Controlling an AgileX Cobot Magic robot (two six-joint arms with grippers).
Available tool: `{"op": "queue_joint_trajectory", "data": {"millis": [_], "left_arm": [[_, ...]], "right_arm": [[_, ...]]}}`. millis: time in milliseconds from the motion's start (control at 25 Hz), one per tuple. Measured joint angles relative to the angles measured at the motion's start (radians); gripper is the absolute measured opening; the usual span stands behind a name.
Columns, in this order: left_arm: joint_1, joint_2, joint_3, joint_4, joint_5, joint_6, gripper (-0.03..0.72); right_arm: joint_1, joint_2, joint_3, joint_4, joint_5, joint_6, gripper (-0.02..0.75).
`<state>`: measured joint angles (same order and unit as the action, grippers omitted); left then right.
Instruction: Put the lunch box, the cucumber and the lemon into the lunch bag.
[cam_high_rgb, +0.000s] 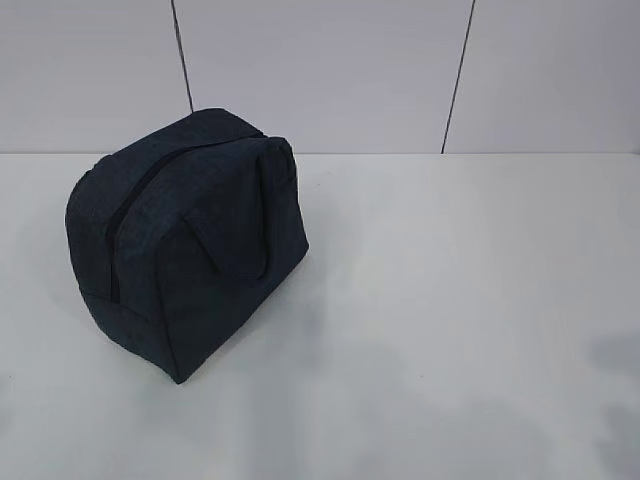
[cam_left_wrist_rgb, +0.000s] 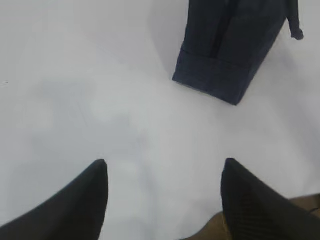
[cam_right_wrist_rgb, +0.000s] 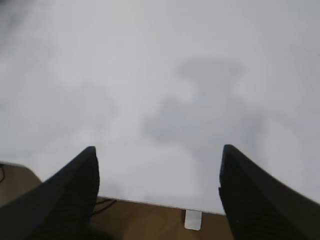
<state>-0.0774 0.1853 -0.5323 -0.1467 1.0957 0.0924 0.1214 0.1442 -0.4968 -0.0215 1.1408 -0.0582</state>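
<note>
The dark navy lunch bag (cam_high_rgb: 185, 255) stands on the white table at the left of the exterior view, with its top zipper line running along the top and its strap handles on the right side. Its lower end also shows in the left wrist view (cam_left_wrist_rgb: 235, 45). My left gripper (cam_left_wrist_rgb: 165, 167) is open and empty above bare table, short of the bag. My right gripper (cam_right_wrist_rgb: 160, 152) is open and empty above the table's front edge. Neither gripper shows in the exterior view. The lunch box, the cucumber and the lemon are out of view.
The white table (cam_high_rgb: 460, 300) runs back to a pale panelled wall (cam_high_rgb: 330, 70). In the right wrist view the table's front edge (cam_right_wrist_rgb: 150, 202) shows with brown floor and a small white bracket (cam_right_wrist_rgb: 193, 219) below it.
</note>
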Motion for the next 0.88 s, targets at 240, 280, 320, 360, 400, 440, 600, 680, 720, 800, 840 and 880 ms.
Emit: {"op": "queue_joint_trajectory", "data": {"millis": [240,280,320,360,400,440,600,680,720,800,840,880], "left_arm": [[0.080,-0.095,0.000,0.000,0.000,0.000,0.473],[0.084,-0.108,0.000,0.000,0.000,0.000,0.471],[0.089,-0.120,0.000,0.000,0.000,0.000,0.469],[0.092,-0.130,0.000,0.000,0.000,0.000,0.468],[0.096,-0.142,0.000,0.000,0.000,0.000,0.468],[0.100,-0.156,0.000,0.000,0.000,0.000,0.467],[0.107,-0.178,0.000,0.000,0.002,0.000,0.466],[0.109,-0.178,0.000,0.000,0.004,0.000,0.465],[0.109,-0.178,0.000,0.000,0.004,0.000,0.465],[0.109,-0.178,0.000,0.000,0.005,0.000,0.465],[0.109,-0.178,0.000,0.000,0.005,0.000,0.465],[0.109,-0.178,0.000,0.000,0.005,0.000,0.465]], "right_arm": [[-0.102,-0.067,0.000,-0.001,0.000,0.000,0.581],[-0.104,-0.087,0.000,-0.001,0.000,0.000,0.581],[-0.104,-0.102,0.000,-0.001,0.000,0.000,0.581],[-0.104,-0.121,0.000,-0.001,0.000,0.000,0.581],[-0.104,-0.139,0.000,-0.001,0.000,0.000,0.581],[-0.104,-0.151,0.000,-0.001,0.000,0.000,0.581],[-0.104,-0.161,0.000,-0.001,0.000,0.000,0.581],[-0.104,-0.161,0.000,-0.001,0.000,0.000,0.581],[-0.104,-0.161,0.000,-0.001,0.000,0.000,0.580],[-0.104,-0.161,0.000,-0.001,0.000,0.000,0.581],[-0.104,-0.161,0.000,-0.001,0.000,0.000,0.581],[-0.104,-0.161,0.000,-0.001,0.000,0.000,0.581]]}}
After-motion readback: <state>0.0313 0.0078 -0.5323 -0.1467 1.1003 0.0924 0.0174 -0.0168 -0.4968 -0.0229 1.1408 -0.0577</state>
